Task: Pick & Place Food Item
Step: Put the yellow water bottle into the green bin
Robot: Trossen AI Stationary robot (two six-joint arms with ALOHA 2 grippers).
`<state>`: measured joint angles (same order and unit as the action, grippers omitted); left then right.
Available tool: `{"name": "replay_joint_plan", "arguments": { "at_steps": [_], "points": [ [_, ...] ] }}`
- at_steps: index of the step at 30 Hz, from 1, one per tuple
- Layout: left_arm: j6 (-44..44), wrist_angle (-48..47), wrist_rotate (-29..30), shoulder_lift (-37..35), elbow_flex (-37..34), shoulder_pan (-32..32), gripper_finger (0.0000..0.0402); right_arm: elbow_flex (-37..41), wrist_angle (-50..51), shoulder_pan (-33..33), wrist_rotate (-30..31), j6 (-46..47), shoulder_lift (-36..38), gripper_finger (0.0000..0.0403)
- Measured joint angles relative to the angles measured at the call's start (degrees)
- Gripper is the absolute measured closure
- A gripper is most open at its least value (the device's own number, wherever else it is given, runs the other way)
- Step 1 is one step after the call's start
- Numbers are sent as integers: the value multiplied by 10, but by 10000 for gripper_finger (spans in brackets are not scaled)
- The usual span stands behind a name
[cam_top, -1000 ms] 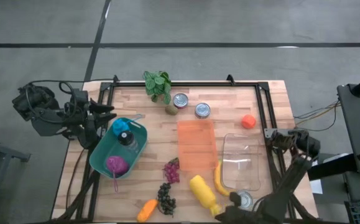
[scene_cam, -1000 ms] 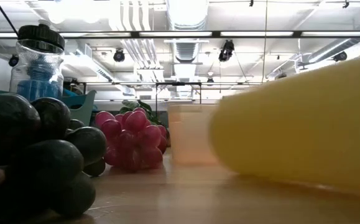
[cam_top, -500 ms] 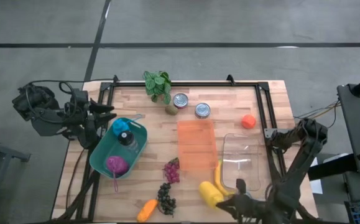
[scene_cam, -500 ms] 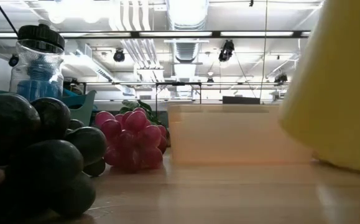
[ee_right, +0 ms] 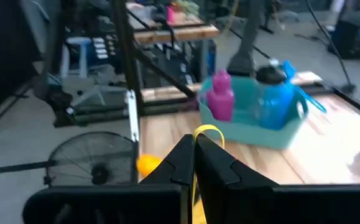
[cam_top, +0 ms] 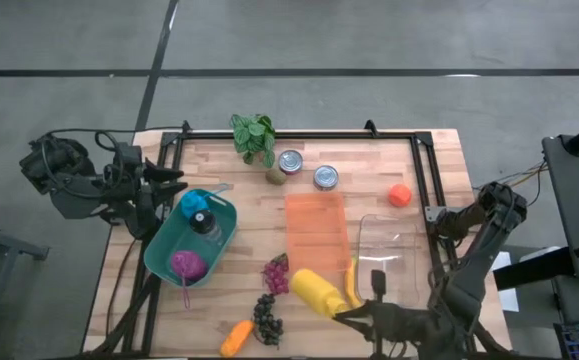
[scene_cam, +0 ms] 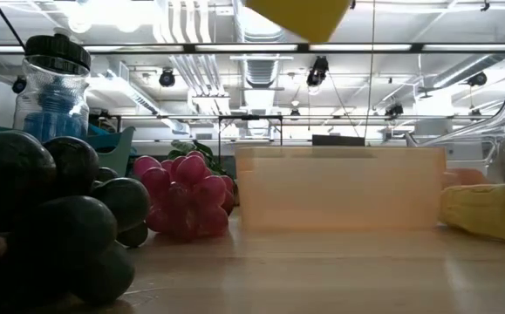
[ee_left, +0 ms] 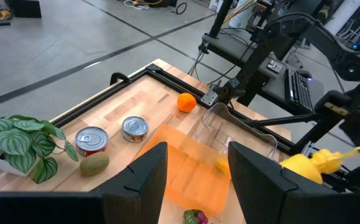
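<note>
One item in transit: yellow mustard bottle (cam_top: 318,292) lifted clear of the table (cam_top: 369,170), hanging tilted just in front of the orange tray (cam_top: 315,232) and beside the banana (cam_top: 350,285). Seen in low view only as a yellow underside (scene_cam: 297,13) at the upper edge, well above the tray's near wall (scene_cam: 339,187). Carry step judged under way; pick done, placement not yet.

Right gripper (cam_top: 347,314) at the near table edge, fingers pressed tight together, pinching what looks like the bottle's thin yellow strap loop. Narrow grip, bottle body hanging off to one side; judged prone to swing or slip.

Next move, as a guess: carry over a receptacle and lower before release. Candidates: orange tray directly behind, or clear plastic container (cam_top: 389,260) to its right. Destination not stated in the task, so cannot tell which.

Left gripper (ee_left: 192,177) parked off the table's left edge near the teal bin (cam_top: 164,255), fingers spread partway, holding nothing.

Elsewhere: red grapes (cam_top: 276,275), dark grapes (cam_top: 266,317), carrot (cam_top: 235,338), untouched near the front.
</note>
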<state>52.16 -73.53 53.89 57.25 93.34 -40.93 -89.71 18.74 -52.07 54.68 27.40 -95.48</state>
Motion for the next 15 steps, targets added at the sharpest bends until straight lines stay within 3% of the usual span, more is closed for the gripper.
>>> {"name": "replay_joint_plan", "arguments": {
  "at_steps": [7,15],
  "points": [
    [0,0,0,0,0,0,229,-19,-144,60,-83,-115,0,394],
    [0,0,0,0,0,0,229,-19,-224,135,-206,-150,-2,394]
  ]
}}
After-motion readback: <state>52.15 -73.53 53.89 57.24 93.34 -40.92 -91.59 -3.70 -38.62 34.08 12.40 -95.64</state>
